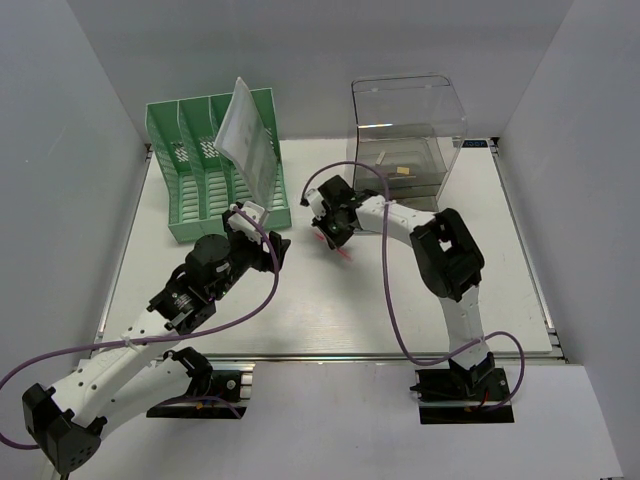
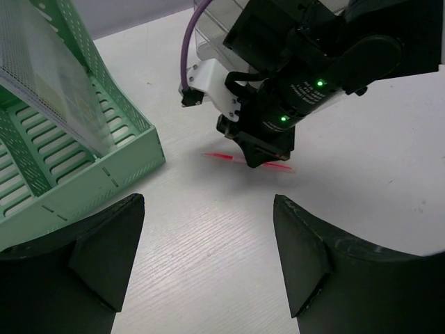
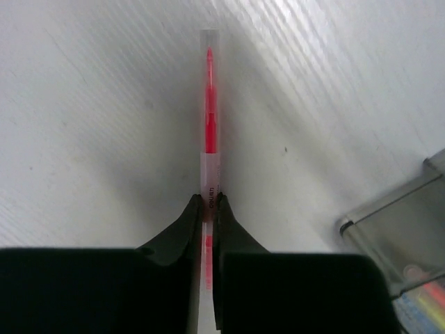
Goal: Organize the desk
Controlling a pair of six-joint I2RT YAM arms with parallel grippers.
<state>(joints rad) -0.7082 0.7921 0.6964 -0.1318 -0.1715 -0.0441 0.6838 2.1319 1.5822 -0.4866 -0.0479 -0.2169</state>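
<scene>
Right claw (image 3: 207, 203) is clamped shut on a pen (image 3: 208, 104), a red one with a see-through barrel. It's pinching near the middle, and the pen sticks out on both sides of the fingertips. The pen is right down at the tabletop (image 3: 83, 104); whether it's actually touching is hard to call. The claw points down, roughly mid-tabletop and a bit toward the back. Just beside it, on the far right side, is a clear box (image 1: 408, 130) with drawers; something yellowish is inside, too small to make out.

Left claw (image 2: 208, 216) is wide open with nothing in it, both fingers (image 2: 104, 257) spread over bare white surface. It's near the right claw and facing it, with the pen held in the right claw's fingers. Just to its left is a green rack (image 2: 104, 167) at the far left of the tabletop. A whitish mesh sleeve (image 2: 49, 83) stands tilted in one of its right-hand slots.

The tabletop is white and matte, under everything, with a metal rail on the near edge.
</scene>
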